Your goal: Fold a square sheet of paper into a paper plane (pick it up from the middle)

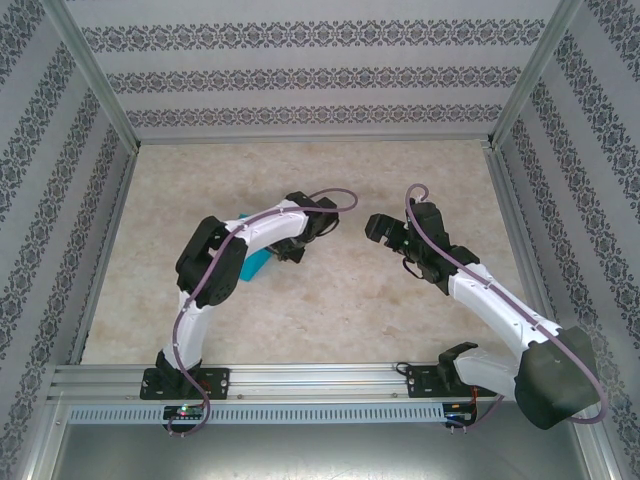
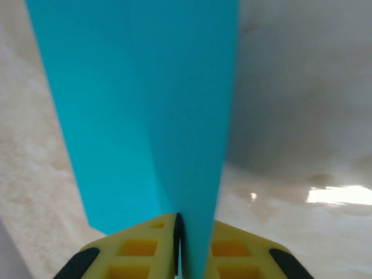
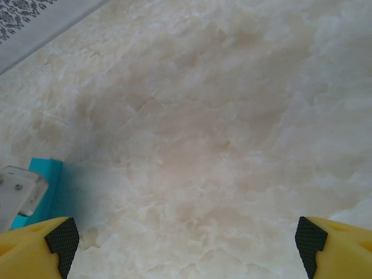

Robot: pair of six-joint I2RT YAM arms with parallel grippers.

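Note:
The teal paper plane [image 2: 145,104] is folded to a narrow pointed shape with a long crease. It widens away from my left gripper [image 2: 195,247], whose yellow fingers [image 2: 139,247] are shut on its narrow end. From above, a small part of the paper plane [image 1: 258,266] shows beside the left arm's forearm, just over the table, with the left gripper [image 1: 284,253] at it. My right gripper [image 1: 378,228] hangs to the right, apart from the plane, open and empty. In the right wrist view its gripper [image 3: 186,241] stands wide over bare table, with a corner of the paper plane [image 3: 51,183] at the left.
The marbled beige table [image 1: 330,300] is walled by patterned panels [image 1: 300,80] at the back and sides, with an aluminium rail [image 1: 300,380] along the near edge. A white part of the left arm [image 3: 18,195] sits at the left edge of the right wrist view.

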